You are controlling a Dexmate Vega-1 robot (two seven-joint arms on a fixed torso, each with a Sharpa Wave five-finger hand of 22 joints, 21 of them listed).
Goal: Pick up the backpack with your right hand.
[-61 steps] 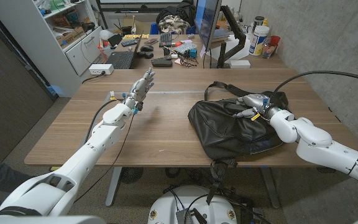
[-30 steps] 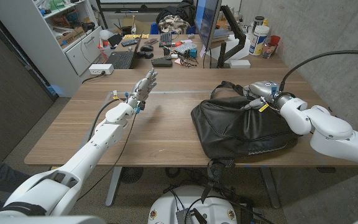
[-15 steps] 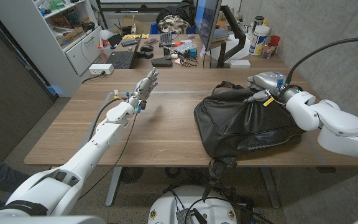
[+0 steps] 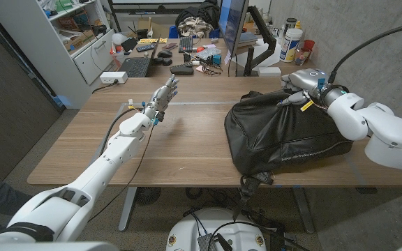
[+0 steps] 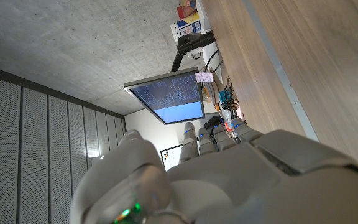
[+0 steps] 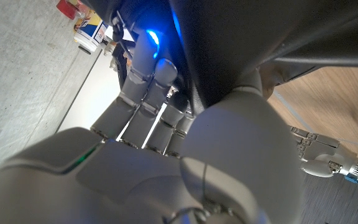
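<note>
From the head: black backpack (image 4: 285,136) on the wooden counter (image 4: 187,139), pulled up at its top so it stands tall, bottom touching the wood. Right hand (image 4: 300,87) at the top of the backpack, fingers closed on the bag's upper part, gripping it. Left hand (image 4: 160,96) well apart from the backpack, raised above the counter, fingers straight and a little apart, holding nothing. Behind the counter, beyond the backpack, a monitor (image 4: 233,31) and a messy desk. From the left wrist: back of the left hand (image 5: 229,180), fingers straight, with the monitor (image 5: 166,96) past them. From the right wrist: right hand (image 6: 166,155) pressed up against the dark backpack (image 6: 229,37), fingers (image 6: 145,81) curled under the fabric, with the left hand (image 6: 322,158) over the wood.
</note>
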